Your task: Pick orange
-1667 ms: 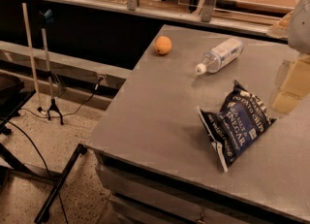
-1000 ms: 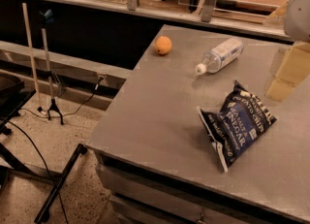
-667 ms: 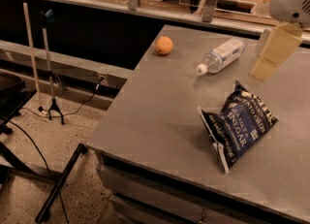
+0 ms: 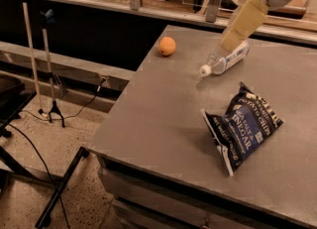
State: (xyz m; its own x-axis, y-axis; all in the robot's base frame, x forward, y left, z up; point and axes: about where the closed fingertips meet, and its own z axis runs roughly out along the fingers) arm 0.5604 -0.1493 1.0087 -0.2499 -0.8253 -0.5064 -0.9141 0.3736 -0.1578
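Observation:
The orange point(image 4: 167, 45) is a small round fruit lying on the grey table point(image 4: 158, 119) near its far left corner. My gripper point(image 4: 233, 35) hangs from a white arm housing at the upper right. It is above the table, over the body of a clear plastic bottle point(image 4: 224, 62). It is well to the right of the orange and not touching it. The orange is in full view.
The clear bottle with a white cap lies on its side between gripper and orange. A dark blue chip bag point(image 4: 243, 126) stands at the right front. A raised ledge point(image 4: 148, 10) runs behind the table. A thin stand point(image 4: 48, 69) and cables are on the floor at left.
My gripper has swung left from the table's right edge to above the bottle, nearer the orange. The orange, bottle and chip bag have not moved.

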